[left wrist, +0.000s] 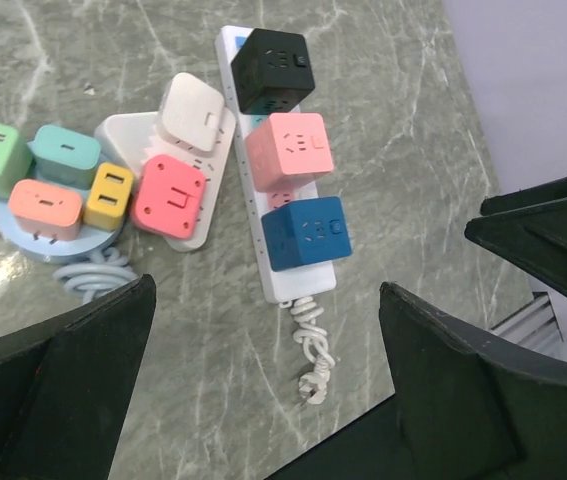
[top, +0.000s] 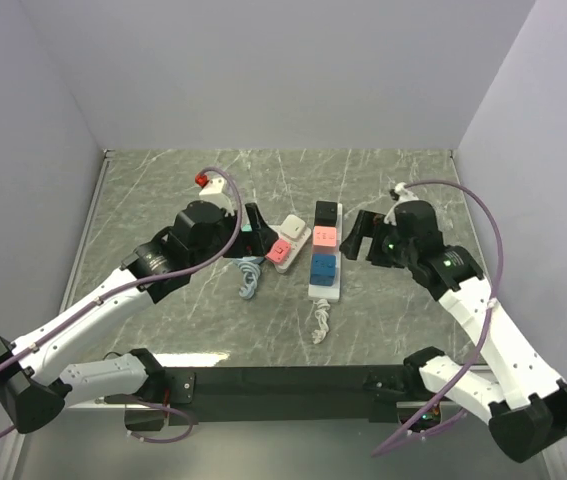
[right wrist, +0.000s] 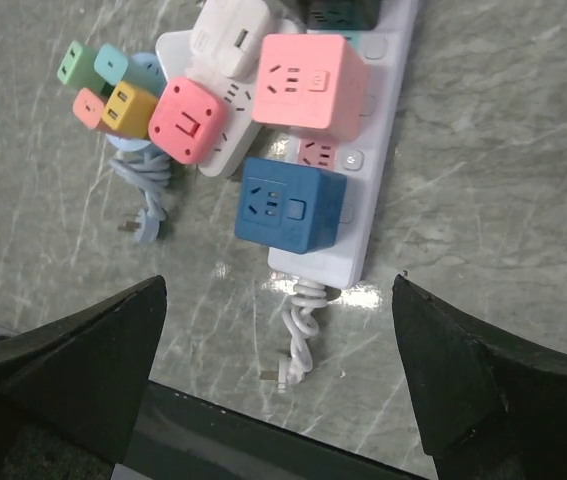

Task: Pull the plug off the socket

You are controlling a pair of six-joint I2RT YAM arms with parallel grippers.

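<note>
Marble tbl [left wrist: 413,120], white pwr strip [left wrist: 281,283], triangular strip [left wrist: 121,135], round strip [left wrist: 8,226]

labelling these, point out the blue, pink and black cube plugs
blue cube plug [right wrist: 285,205], right wrist view, top face
pink cube plug [right wrist: 308,82], right wrist view, top face
black cube plug [left wrist: 273,64], left wrist view, top face

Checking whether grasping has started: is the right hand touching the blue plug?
Apart. The right wrist view shows the right hand open, with bare tabletop visible between its fingers and the blue plug.
</note>
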